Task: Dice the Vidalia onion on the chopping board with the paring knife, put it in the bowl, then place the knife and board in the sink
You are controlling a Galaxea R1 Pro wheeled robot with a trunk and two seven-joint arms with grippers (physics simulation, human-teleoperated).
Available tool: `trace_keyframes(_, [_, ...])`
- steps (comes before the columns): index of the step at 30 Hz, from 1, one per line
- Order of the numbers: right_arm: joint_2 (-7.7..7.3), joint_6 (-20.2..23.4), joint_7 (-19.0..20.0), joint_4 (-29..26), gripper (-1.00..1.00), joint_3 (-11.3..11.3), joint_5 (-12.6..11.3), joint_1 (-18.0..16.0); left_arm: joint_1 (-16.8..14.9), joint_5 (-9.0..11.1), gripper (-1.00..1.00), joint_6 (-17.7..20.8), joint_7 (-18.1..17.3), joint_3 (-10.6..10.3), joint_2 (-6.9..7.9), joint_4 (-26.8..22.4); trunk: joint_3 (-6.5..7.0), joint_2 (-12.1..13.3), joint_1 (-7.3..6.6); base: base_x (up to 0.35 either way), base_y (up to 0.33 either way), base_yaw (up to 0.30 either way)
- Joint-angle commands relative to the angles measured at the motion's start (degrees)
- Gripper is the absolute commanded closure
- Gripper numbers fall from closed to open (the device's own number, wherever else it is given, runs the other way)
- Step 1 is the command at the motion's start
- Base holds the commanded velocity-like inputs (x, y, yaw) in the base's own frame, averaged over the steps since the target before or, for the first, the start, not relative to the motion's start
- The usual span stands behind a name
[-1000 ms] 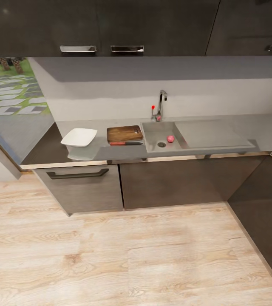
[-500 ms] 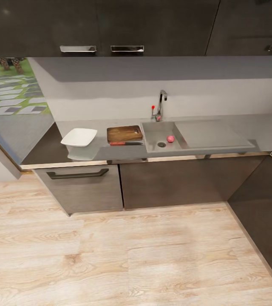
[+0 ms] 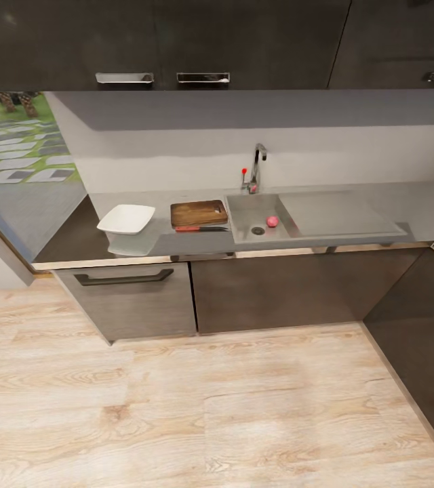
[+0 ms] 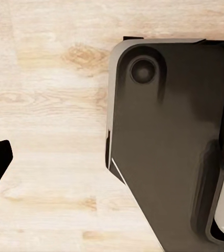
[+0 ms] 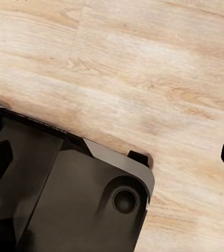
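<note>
Kitchen desk (image 3: pixel 74 237) seen at 12 o'clock: onion (image 3: pixel 272 221) in sink (image 3: pixel 244 210), knife (image 3: pixel 200 229) touching board (image 3: pixel 199 213), bowl (image 3: pixel 126 219) alongside; fingers' state cannot be told.

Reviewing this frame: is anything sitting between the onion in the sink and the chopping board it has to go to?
Nothing visible blocks that path. The onion lies in the sink beside the drain; the chopping board sits on the countertop just past the basin's rim. The paring knife lies along the board's front edge, off the route.
</note>
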Motion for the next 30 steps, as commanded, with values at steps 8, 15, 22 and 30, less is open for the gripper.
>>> trace_keyframes(8, [0.11,-0.21,-0.47,-0.08,-1.0,0.44,-0.17,-0.1,0.04,0.39,-1.0,-0.06,0.07,-0.11,0.0,-0.11,-0.09,-0.1,0.03,0.0,0.0,0.0])
trace_keyframes(15, [0.13,-0.2,-0.44,-0.07,-1.0,0.44,-0.12,-0.1,0.04,0.36,-1.0,-0.06,0.1,-0.14,0.0,-0.08,-0.09,-0.1,0.03,0.0,0.0,0.0])
trace_keyframes(22, [1.18,-0.21,-0.49,0.06,-1.0,0.48,-0.1,-0.1,0.04,0.36,-1.0,-0.06,0.1,-0.14,0.0,-0.05,-0.09,-0.1,0.03,0.0,0.0,0.0])
trace_keyframes(30, [3.61,-0.31,-0.46,4.67,-1.0,-0.03,-0.07,-0.1,0.04,0.36,-1.0,-0.06,0.1,-0.14,0.0,0.19,-0.09,-0.1,0.03,0.0,0.0,0.0])
